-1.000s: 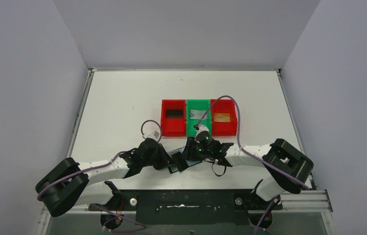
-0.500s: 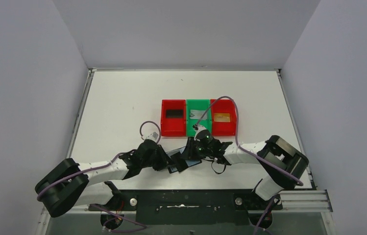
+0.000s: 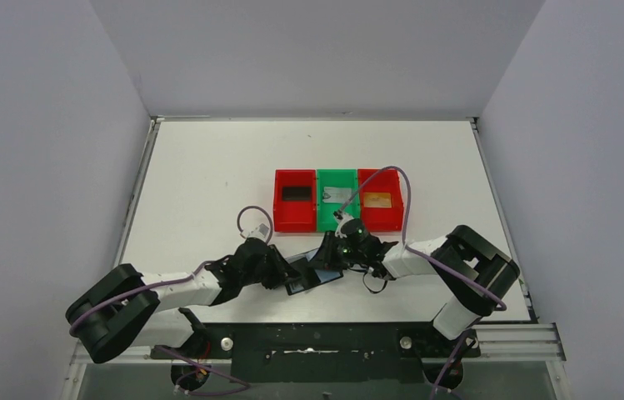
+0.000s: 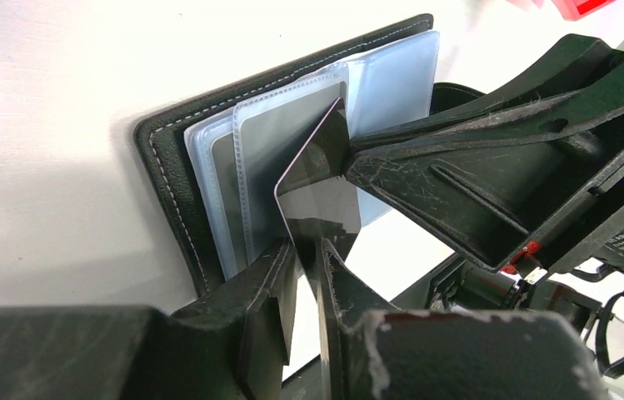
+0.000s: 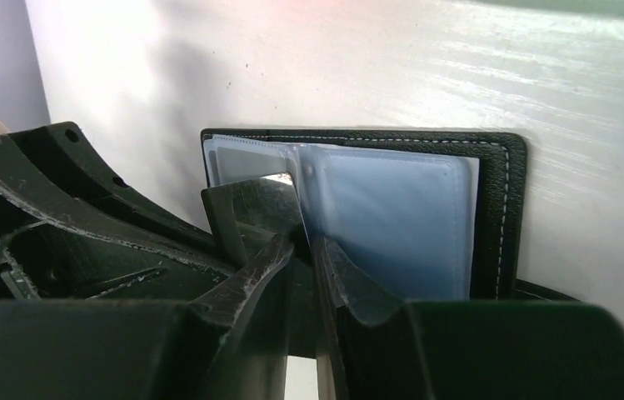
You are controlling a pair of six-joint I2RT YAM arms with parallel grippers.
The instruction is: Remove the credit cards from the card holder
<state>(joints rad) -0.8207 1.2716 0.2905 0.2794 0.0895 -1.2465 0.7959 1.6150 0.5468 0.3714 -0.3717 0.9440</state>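
Observation:
The black card holder lies open on the table between both grippers, its clear grey-blue sleeves fanned out. A dark credit card stands up out of the sleeves. My left gripper straddles the card's lower edge, narrowly open: the card leans on one finger and a slit shows beside the other. My right gripper is shut on the card's opposite edge. From above, the left gripper and right gripper meet over the holder.
Three bins stand in a row behind the holder: a red one with a dark card inside, a green one with a pale card, and a red one with a gold card. Purple cables loop over both wrists.
The right gripper has shifted slightly right and away from the arm bases, its elbow swinging inward. The left arm has crept a little to the right. The holder stays between them.

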